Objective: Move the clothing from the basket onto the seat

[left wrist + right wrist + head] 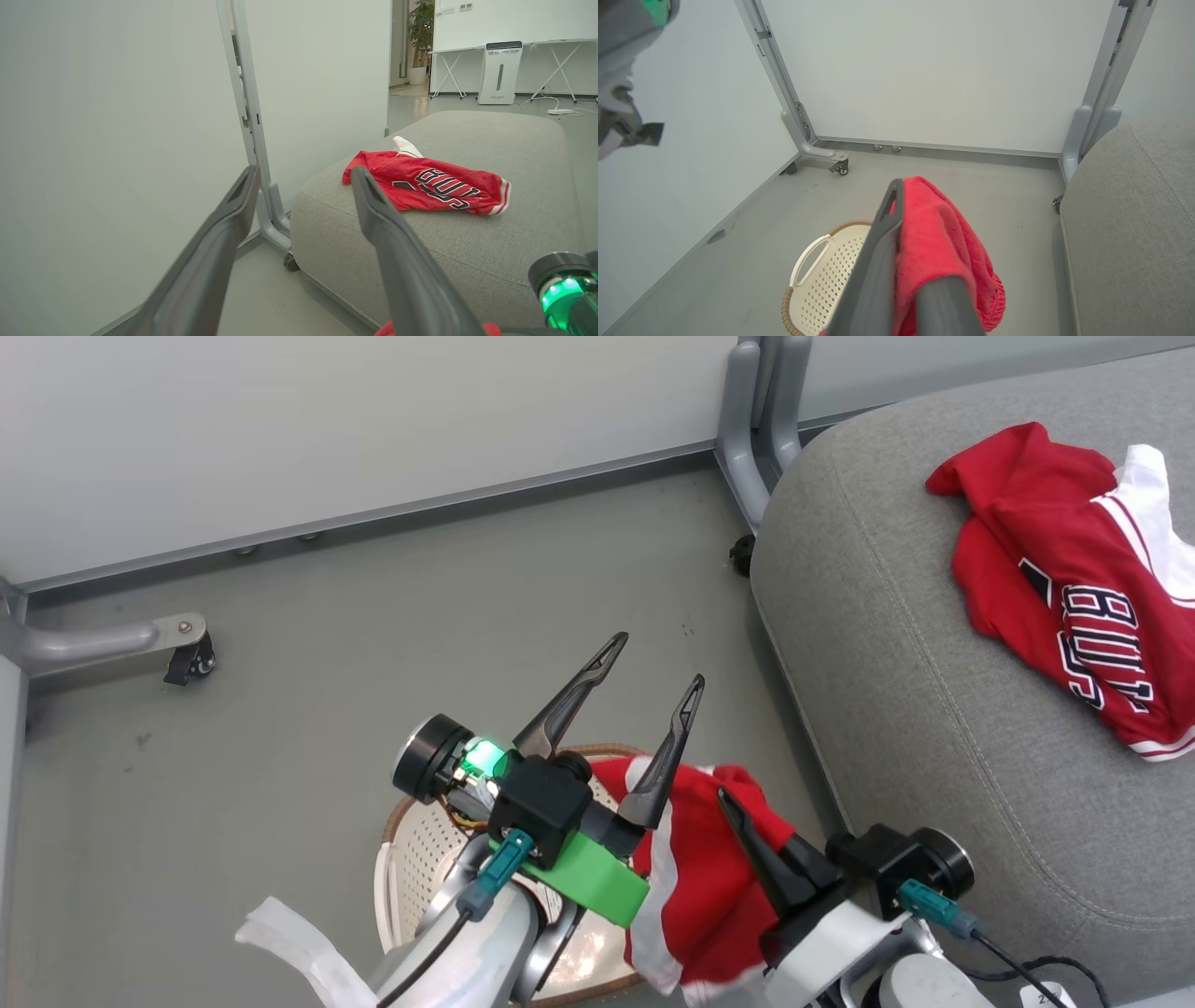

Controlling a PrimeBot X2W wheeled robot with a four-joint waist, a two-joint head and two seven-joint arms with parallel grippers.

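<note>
Two red pieces show from the head: a jersey [1074, 588] lies on the far right of the seat [896, 709], and a red garment [700, 887] hangs from the right gripper [747, 831], which is pinched tight on it above the basket [415, 859]. The left gripper [659, 658] stands spread and empty, just left of the cloth.

From the left wrist, the jersey [430, 186] on the seat [467, 242] lies beyond and to the right of its right finger.

From the right wrist, cloth bunches between the fingers [878, 261], with the basket [817, 270] below on the left. Trailing fabric could snag on the left finger, or slip from a shallow pinch, during the swing right.
</note>
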